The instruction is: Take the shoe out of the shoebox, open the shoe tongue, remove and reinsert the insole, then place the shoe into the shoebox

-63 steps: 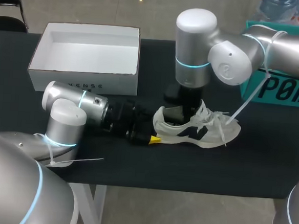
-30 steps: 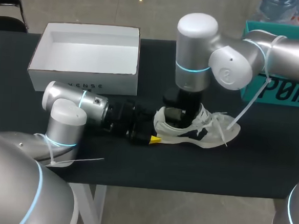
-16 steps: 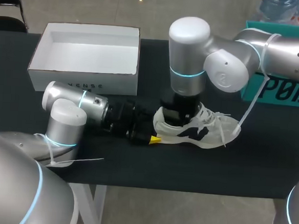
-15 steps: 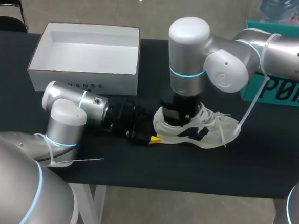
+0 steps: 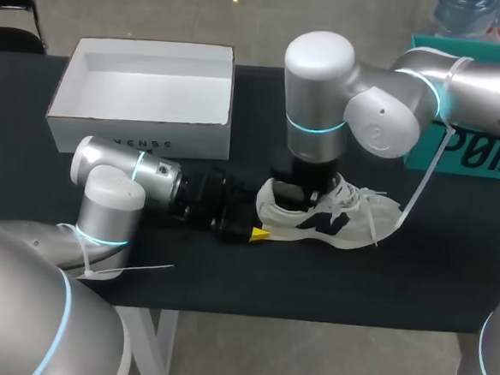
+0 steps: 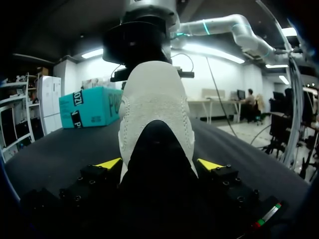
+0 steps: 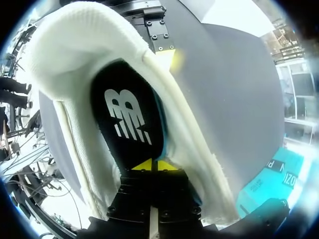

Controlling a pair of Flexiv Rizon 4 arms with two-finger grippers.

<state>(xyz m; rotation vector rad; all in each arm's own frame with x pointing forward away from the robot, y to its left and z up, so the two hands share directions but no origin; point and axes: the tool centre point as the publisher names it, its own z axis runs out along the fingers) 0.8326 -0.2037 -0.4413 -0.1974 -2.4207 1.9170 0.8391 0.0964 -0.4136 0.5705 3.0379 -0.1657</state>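
Table (image 5: 450, 279): black and broad, carrying everything; both arms come in over it from their own sides.
Shoebox (image 5: 108, 136): white, lid off, nothing in it, at the far left, well apart from the shoe.
Teal box (image 5: 484, 152): at the far right, behind the right arm.
Shoe (image 5: 350, 225): white with dark panels, upright on its sole near the middle of the table, outside the shoebox. Its long axis runs across the table, heel toward the left arm and toe toward the right. The laces (image 5: 361, 199) are loose.
Left gripper (image 6: 159, 164): lies low along the table, its yellow tips pressing the heel from two sides and bracing the shoe.
Right gripper (image 7: 152, 165): comes straight down into the shoe's mouth, yellow tips pressed together on the insole. Its edge is pinched between them.
Insole (image 7: 130, 119): black, lying flat inside the shoe; its heel end stretches ahead of the right tips toward the left gripper.
Likely step: removing the insole. The right gripper is the nearer one, and the pull would go up and out, against the left gripper's hold.
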